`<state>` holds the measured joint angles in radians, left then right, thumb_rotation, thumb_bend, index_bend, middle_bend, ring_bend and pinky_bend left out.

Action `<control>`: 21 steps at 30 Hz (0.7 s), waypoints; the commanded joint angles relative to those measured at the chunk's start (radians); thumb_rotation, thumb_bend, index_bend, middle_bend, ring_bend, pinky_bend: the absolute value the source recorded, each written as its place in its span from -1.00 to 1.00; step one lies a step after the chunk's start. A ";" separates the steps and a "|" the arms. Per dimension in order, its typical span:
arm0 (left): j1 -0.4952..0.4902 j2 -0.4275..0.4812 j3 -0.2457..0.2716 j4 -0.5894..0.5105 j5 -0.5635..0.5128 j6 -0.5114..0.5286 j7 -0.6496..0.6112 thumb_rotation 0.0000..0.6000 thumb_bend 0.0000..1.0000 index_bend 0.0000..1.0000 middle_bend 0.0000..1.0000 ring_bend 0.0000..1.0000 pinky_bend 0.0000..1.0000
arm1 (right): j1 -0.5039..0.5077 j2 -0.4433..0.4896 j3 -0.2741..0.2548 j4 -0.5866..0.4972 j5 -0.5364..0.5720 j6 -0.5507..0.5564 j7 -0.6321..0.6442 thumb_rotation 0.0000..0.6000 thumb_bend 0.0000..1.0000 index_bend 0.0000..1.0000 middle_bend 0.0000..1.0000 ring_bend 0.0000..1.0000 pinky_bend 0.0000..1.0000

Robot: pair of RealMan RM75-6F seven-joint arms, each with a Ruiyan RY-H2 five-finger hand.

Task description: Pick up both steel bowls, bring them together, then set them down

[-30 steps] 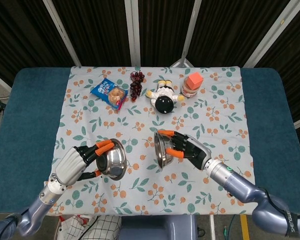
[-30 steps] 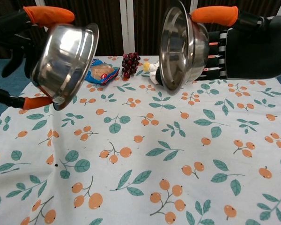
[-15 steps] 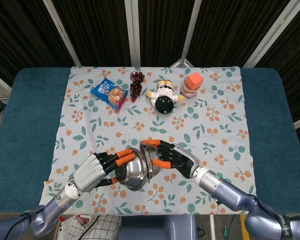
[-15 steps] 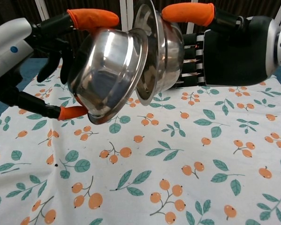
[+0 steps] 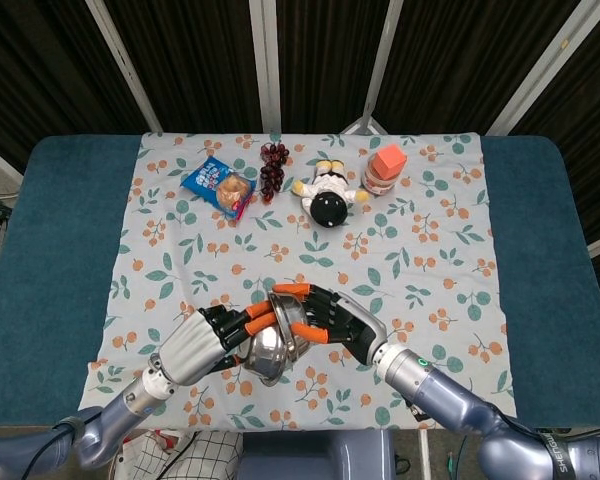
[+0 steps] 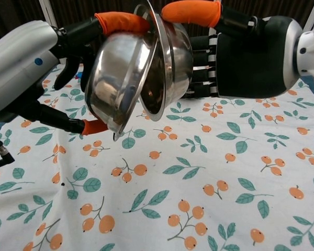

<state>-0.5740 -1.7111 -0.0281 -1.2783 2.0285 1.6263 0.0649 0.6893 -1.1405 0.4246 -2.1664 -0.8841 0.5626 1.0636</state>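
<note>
Dark slatted panels back a blue table spread with a cloth printed in leaves and orange berries, and the work is at its near edge.

Nearest the robot, both steel bowls hang in the air above the cloth, tipped on their sides with their open mouths turned toward each other. That tilt looks chosen so the rims can meet: in the chest view the rim of the right bowl overlaps the rim of the left bowl, and they appear to touch, though I cannot tell how firmly. The bringing-together step seems about reached, with setting down not yet done.

The left hand grips the left bowl, one orange-tipped finger hooked over the top of the rim and another under the bottom edge, so the bowl is clamped across its width. The right hand grips the right bowl the same way, an orange fingertip over the upper rim and the other fingers wrapped behind the bowl's back.

Farther off, well apart from the bowls, a row lies along the far side of the cloth: a snack packet, a bunch of dark grapes, a small black-and-white toy figure, and a jar with a pink block on it.
</note>
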 commanded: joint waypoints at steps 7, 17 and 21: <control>0.007 0.021 0.019 -0.012 0.025 0.033 0.021 1.00 0.27 0.09 0.39 0.26 0.58 | -0.027 0.012 0.044 0.044 0.027 -0.020 0.007 1.00 -0.28 0.71 0.55 0.69 1.00; 0.010 0.063 0.018 -0.022 0.050 0.061 0.065 1.00 0.27 0.10 0.39 0.26 0.58 | -0.062 0.022 0.078 0.098 0.029 -0.050 0.016 1.00 -0.28 0.70 0.55 0.69 1.00; 0.002 0.068 0.006 -0.019 0.049 0.050 0.090 1.00 0.27 0.10 0.39 0.26 0.58 | -0.064 0.020 0.074 0.092 0.035 -0.053 0.002 1.00 -0.28 0.70 0.55 0.69 1.00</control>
<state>-0.5696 -1.6440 -0.0191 -1.2986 2.0778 1.6795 0.1504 0.6256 -1.1196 0.5008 -2.0714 -0.8503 0.5106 1.0705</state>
